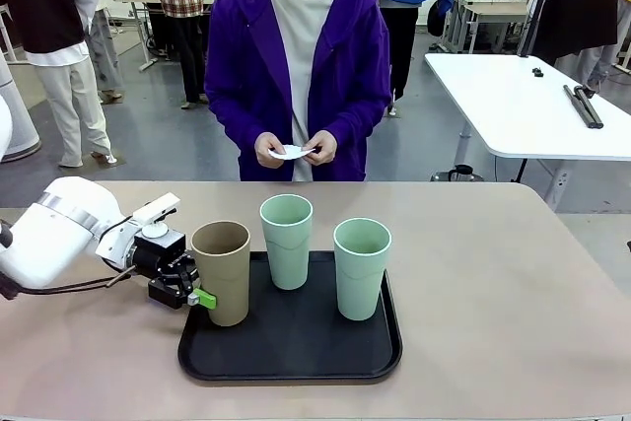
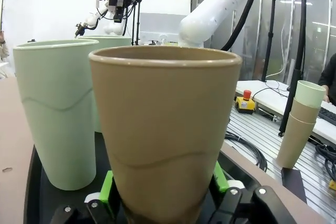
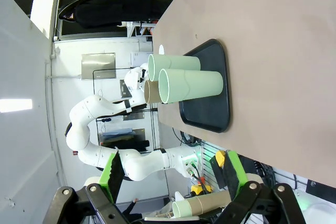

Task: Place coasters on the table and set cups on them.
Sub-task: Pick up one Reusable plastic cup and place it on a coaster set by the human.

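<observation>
pinching the seemingly light, stiff, slick tan cup [image 1: 221, 268] low on its wall, the left gripper [image 1: 209, 298] holds firm; the right gripper [image 3: 173, 182] gapes.

Bright even light, grey floor [image 1: 158, 145], 1 white-topped table [image 1: 523, 105] at right, desk [image 1: 493, 9] further back

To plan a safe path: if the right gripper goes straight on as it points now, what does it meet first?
Probably the nearer pale mint green tapered tumbler on the black rounded-corner tray; the open right gripper points about at it. Depth is unclear.
</observation>
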{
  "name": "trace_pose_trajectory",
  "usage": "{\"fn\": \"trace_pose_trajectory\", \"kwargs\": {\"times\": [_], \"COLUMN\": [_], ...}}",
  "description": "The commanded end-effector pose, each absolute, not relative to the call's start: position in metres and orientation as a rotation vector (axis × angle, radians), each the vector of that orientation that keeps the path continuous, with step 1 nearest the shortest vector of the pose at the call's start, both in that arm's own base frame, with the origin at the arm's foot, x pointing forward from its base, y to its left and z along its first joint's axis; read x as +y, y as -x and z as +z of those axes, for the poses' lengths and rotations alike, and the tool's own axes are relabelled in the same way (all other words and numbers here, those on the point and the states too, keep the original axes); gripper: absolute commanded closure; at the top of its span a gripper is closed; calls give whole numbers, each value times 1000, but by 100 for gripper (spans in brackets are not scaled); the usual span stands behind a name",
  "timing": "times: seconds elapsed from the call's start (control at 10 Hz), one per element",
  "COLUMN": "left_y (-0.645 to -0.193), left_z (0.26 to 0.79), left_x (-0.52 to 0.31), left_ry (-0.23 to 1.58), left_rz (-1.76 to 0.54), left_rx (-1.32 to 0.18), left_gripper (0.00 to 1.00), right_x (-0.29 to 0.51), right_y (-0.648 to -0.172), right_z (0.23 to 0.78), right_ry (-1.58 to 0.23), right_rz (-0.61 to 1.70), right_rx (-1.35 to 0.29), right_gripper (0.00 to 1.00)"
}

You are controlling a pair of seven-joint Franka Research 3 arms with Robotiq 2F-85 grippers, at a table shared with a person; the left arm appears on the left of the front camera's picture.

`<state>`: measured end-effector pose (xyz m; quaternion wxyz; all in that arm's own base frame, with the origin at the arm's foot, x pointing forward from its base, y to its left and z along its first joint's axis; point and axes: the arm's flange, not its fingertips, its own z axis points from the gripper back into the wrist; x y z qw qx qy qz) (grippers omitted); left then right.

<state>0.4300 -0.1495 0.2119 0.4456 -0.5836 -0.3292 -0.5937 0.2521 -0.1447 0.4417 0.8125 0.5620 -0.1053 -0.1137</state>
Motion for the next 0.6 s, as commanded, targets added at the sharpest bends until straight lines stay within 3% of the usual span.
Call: {"fn": "trace_pose_trajectory", "kwargs": {"times": [0.0, 0.2, 0.5], "left_y": [-423, -399, -376], "left_z": [215, 274, 364], "left_x": [-146, -125, -97], "left_ry": [1436, 1419, 1338], "left_rz": [-1523, -1503, -1454], "left_rx": [-772, -932, -1039], "left_gripper": [72, 72, 72], "right_x": [-145, -145, -145], "right_y": [-254, -254, -254], "right_z": [442, 442, 442], "right_ry": [-1221, -1221, -1221], "right_rz": [-240, -240, -240], "right_rx": [-234, -234, -234], "right_gripper": [0, 0, 0]}}
